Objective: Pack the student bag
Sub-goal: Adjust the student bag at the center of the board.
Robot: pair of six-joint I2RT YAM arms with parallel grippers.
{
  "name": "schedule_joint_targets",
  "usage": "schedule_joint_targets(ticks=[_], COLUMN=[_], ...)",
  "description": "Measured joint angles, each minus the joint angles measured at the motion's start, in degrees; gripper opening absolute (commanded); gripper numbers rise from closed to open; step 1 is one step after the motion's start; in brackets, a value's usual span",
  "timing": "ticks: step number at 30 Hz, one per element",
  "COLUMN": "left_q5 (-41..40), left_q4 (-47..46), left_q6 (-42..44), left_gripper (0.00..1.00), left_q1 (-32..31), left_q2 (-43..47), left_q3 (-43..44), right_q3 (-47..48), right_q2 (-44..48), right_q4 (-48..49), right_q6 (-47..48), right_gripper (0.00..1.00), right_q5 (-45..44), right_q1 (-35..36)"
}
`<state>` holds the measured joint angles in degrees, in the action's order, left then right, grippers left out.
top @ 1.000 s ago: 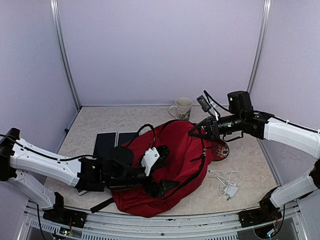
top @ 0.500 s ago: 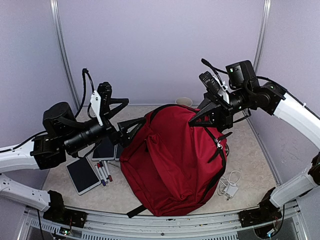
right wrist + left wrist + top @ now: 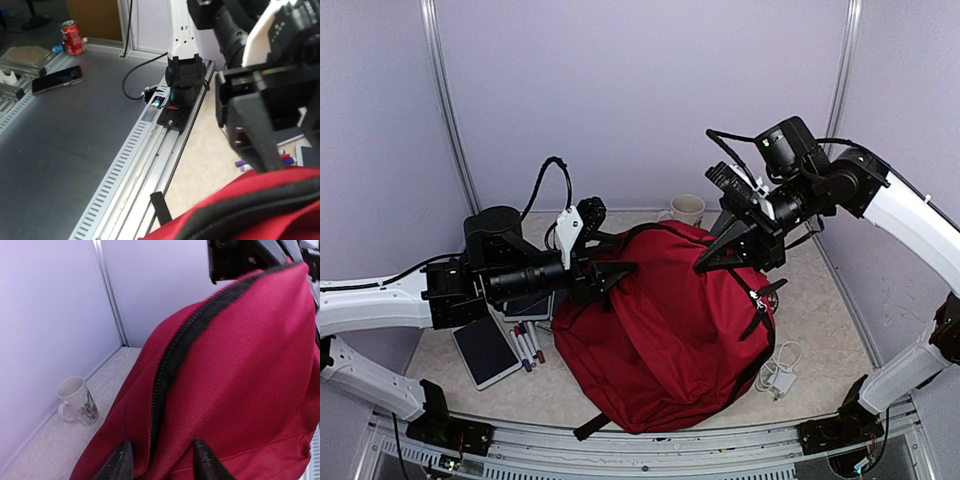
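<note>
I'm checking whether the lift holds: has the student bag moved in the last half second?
Yes: the student bag has sunk; its top now lies below the mug behind it, which it mostly hid before.

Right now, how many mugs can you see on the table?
1. The mug stands at the back, just behind the student bag. The raised bag could hide others.

Left end effector: closing, raised; right: clamped, raised.
</note>
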<state>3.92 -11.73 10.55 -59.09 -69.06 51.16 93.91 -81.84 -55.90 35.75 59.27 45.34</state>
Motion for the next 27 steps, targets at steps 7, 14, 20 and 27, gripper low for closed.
schedule_joint_targets(ticks=[7,14,20,27], left_q5=[3.2,3.0,0.2,-2.1], left_q4=[-1.9,-2.8,-4.3,-4.6], left_q6=[1.1,1.6,1.6,1.4], left_gripper=[0.00,0.00,0.00,0.00], left_q1=[-0.2,-0.7,-0.9,-1.5], left_q2=[-2.0,-1.4,4.6,8.3], left_q3=[0.1,-0.4,-5.2,-7.2], right_q3=[-1.2,-4.1,-12.2,-19.3], right_q2=[1.2,3.7,11.3,20.9], right_q4=[-0.6,1.9,12.9,24.0], right_q6=[1.7,0.8,-4.3,-9.1], right_gripper=[0.00,0.05,0.31,0.48], right_q5=[-0.1,-1.9,-10.8,-19.9], right_q1=[0.0,0.0,0.2,0.3])
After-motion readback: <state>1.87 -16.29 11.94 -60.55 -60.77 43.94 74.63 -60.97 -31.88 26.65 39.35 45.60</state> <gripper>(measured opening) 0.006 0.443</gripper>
